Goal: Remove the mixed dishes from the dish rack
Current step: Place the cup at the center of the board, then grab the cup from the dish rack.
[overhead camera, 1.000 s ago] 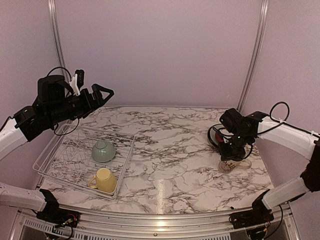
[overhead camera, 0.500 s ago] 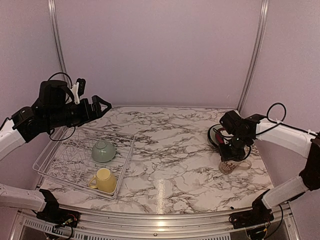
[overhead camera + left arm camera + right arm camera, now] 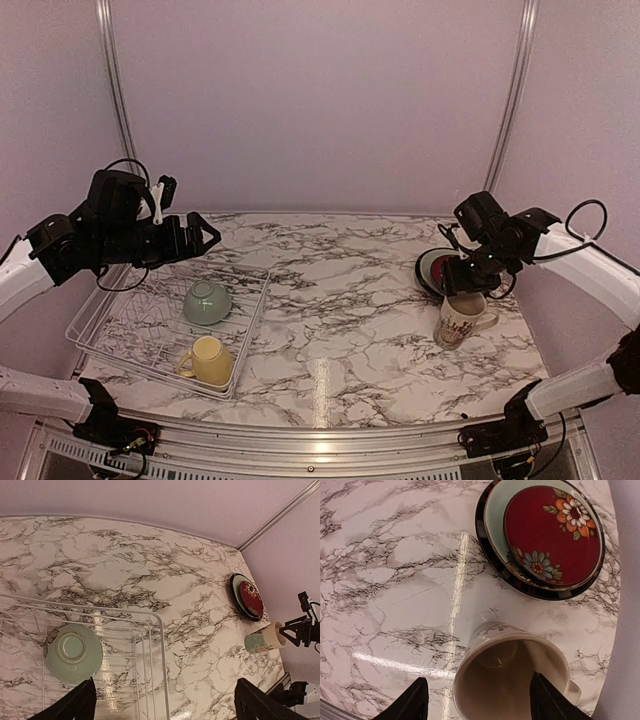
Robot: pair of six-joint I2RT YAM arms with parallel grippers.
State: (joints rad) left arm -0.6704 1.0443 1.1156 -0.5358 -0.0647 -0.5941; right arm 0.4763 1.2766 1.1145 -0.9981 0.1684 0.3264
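Note:
The white wire dish rack (image 3: 252, 322) sits at the left and holds an upturned pale green bowl (image 3: 207, 302) and a pale yellow mug (image 3: 208, 360). My left gripper (image 3: 198, 240) hangs open above the rack's far edge, with the bowl (image 3: 73, 652) below its left finger. At the right, a dark red patterned plate (image 3: 552, 535) lies on a pale green plate (image 3: 492, 515) and a black-rimmed plate (image 3: 482, 542). The cream floral mug (image 3: 460, 320) stands upright on the table beside that stack. My right gripper (image 3: 466, 282) is open just above the mug (image 3: 512, 680), touching nothing.
The marble table (image 3: 340, 300) stretches between the rack and the plates. The rack's rim (image 3: 162, 660) runs under my left gripper. Purple walls close in on three sides, and the right wall is close behind the plates.
My right gripper has opened and risen off the floral mug, which stays upright on the table. My left gripper has dropped a little towards the rack.

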